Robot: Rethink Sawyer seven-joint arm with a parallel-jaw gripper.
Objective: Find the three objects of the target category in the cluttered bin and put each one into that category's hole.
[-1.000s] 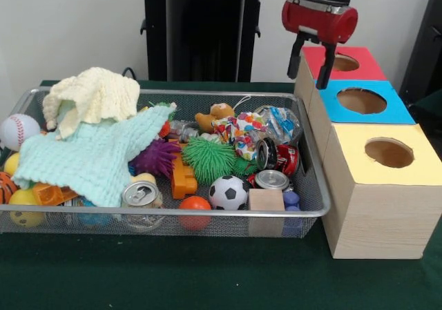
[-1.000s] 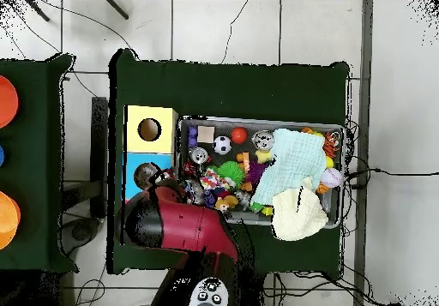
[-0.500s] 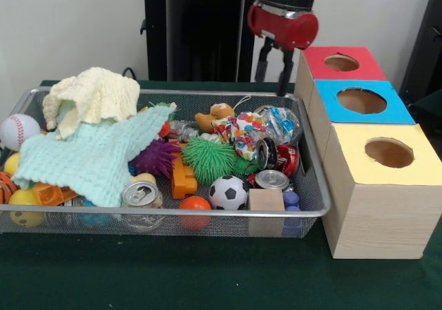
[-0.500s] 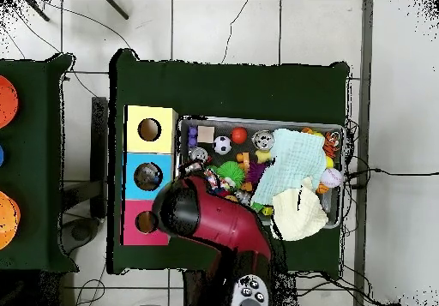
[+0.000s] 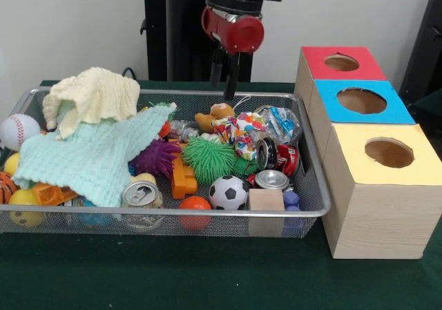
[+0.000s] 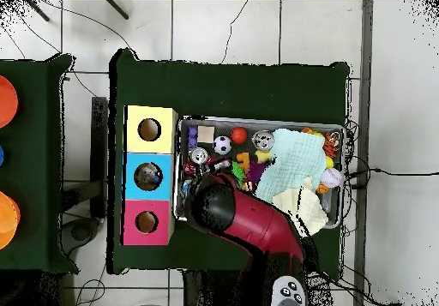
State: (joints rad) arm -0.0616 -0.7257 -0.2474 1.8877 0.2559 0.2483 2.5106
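The wire-mesh bin point(image 5: 173, 213) lies left of the wooden boxes and is full of toys. A see-through wrinkly bottle with blue-and-white print point(image 5: 280, 123) lies at the bin's far right corner. A second clear piece point(image 5: 181, 129) shows beside the light green cloth; I cannot tell what it is. The blue-surround hole point(image 5: 361, 101) is on the middle box. My gripper point(image 5: 222, 92) hangs open and empty above the bin's far rim, over a brown toy figure point(image 5: 213, 117), left of the bottle. In the overhead view the red arm point(image 6: 225, 213) covers the gripper and that end of the bin point(image 6: 257, 121).
Red-surround point(image 5: 344, 62) and yellow-surround point(image 5: 389, 152) holes flank the blue one. The bin holds metal cans point(image 5: 140, 194) point(image 5: 276, 157), a green spiky ball point(image 5: 209, 159), a football point(image 5: 228, 192), a wooden block point(image 5: 266, 201), a baseball point(image 5: 18, 130) and two knitted cloths point(image 5: 93, 151) point(image 5: 93, 96).
The arm has swung from above the red and blue boxes, leftward in the front view, to over the bin's far rim. The gripper has stayed open and empty. Nothing in the bin moved.
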